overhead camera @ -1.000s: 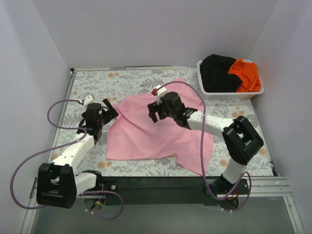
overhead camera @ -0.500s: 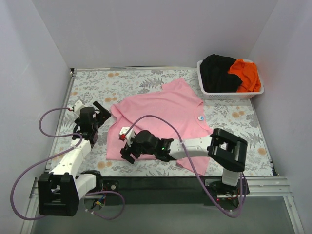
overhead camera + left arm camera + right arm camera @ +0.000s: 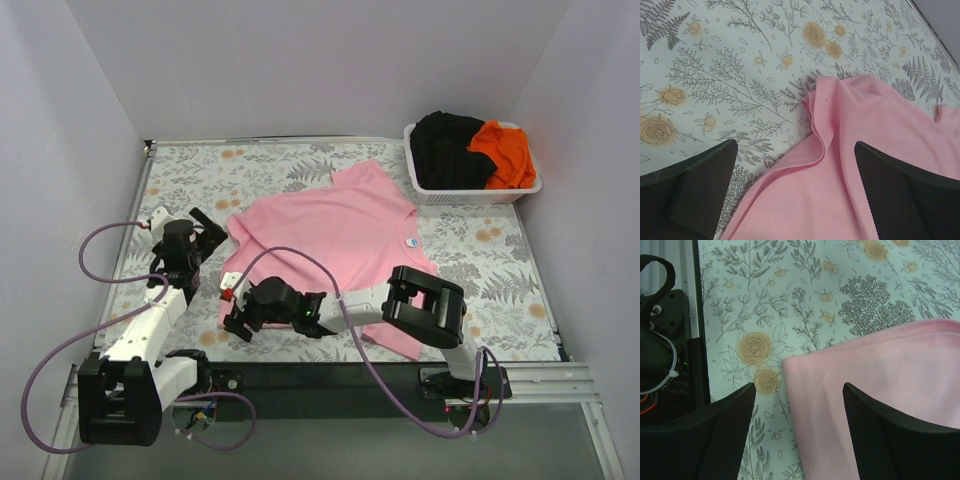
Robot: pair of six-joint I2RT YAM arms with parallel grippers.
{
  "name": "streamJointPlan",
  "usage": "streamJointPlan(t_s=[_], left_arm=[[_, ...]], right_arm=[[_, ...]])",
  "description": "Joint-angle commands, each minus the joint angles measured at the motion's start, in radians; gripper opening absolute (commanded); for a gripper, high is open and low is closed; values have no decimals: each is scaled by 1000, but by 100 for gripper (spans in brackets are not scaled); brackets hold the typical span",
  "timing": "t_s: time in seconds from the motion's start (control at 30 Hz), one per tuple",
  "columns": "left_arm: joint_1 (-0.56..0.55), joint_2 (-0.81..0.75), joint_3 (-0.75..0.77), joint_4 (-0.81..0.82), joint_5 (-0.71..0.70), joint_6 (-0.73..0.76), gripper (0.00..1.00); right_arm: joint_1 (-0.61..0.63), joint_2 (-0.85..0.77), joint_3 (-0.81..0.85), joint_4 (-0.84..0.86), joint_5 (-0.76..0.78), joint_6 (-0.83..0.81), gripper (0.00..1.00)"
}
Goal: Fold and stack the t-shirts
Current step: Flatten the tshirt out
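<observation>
Floral-printed cloth [image 3: 270,165] covers the table, boxed in by pale walls. At the far right corner a white lattice basket [image 3: 470,192] holds the black t-shirt [image 3: 445,145] and the orange t-shirt [image 3: 505,150], bundled loosely. The light pink t-shirt [image 3: 340,240] lies spread flat mid-table, collar toward the right.

The right gripper [image 3: 232,318] reaches across to the shirt's near-left hem corner [image 3: 790,365]. Its jaws stand apart on either side of that corner, and nothing is pinched between them. The left gripper [image 3: 212,228] hangs by the rumpled far-left hem corner, jaws wide and empty. Whether either set of fingertips touches the cloth is hard to say from these angles.

The shirt looks thin, light and limp, so it will likely sag and drag instead of holding a shape. A one-point lift would probably bunch it. The stitched hem corner and the fold at the far-left corner seem the best holds, as doubled fabric should give the pads more to bite on. Pinching low against the table may also catch the tablecloth.
</observation>
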Motion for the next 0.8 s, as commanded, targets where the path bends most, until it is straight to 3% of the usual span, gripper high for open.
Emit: streamJointPlan(t_s=[0.0,0.23,0.77], left_arm=[[7,-7,-7,0,-12,-3,98],[10,-5,-7,5,-9,1,98],[12,-10,-12,17,-1,14,98]], right_arm=[[21,56,47,91,-51,-22,63],[41,123,81,111,-81,-71,56],[50,202,102,201,-7,-154,54]])
